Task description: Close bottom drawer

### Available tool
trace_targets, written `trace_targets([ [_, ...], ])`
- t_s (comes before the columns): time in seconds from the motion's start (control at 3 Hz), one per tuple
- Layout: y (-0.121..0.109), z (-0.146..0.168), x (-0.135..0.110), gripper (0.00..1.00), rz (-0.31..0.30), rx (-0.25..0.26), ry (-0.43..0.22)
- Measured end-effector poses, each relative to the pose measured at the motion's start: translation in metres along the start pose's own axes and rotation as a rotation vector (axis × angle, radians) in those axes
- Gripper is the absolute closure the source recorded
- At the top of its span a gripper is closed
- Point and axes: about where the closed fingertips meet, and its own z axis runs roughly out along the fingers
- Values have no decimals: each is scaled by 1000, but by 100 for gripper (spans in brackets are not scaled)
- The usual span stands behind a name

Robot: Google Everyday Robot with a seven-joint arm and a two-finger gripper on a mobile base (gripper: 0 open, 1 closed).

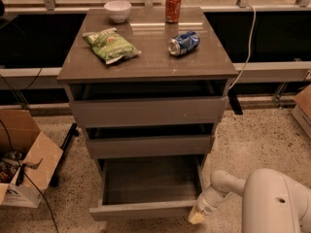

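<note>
Bottom drawer (150,183) is the lowest of three in a grey-brown cabinet (146,64), approx centre of the view. It's pulled well out toward the camera, so its shallow grey inside shows from above. Its flat front panel w/o handle sits lowest in the view, far fwd of the two fronts above.

Middle drawer (148,146) and top drawer (148,111) each stand a little way out, w/ a dark gap showing above each front.

Gripper (197,218) is low on the R side, at the R front corner of the bottom drawer, just beside the end of the front panel. Its pale yellowish tip points down and left toward that corner. Can't tell if it actually touches the panel. Can't tell either whether the gripper is open or closed. White arm (221,186) runs from it up and R to the robot's rounded white body (277,203) in the bottom R corner.

On the cabinet top:
- white bowl (118,10) at back left
- red can (173,7) upright at back, R of the bowl
- blue can (184,42) on its side, fwd of the red can
- green snack bag (111,45) lying flat on the left

Open cardboard box (26,154) sits on the speckled floor (257,140), left of the cabinet. White cable (250,38) hangs down behind the cabinet's R side.
</note>
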Motion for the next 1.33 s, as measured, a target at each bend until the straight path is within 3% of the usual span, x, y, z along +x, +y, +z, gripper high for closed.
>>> trace_targets([
  [0.67,-19,8,-35,100,-98,93,-89],
  [1.0,-42,15,-74,100,-188,137,-127],
  [1.33,-42,16,-75,100,-192,139,-129],
])
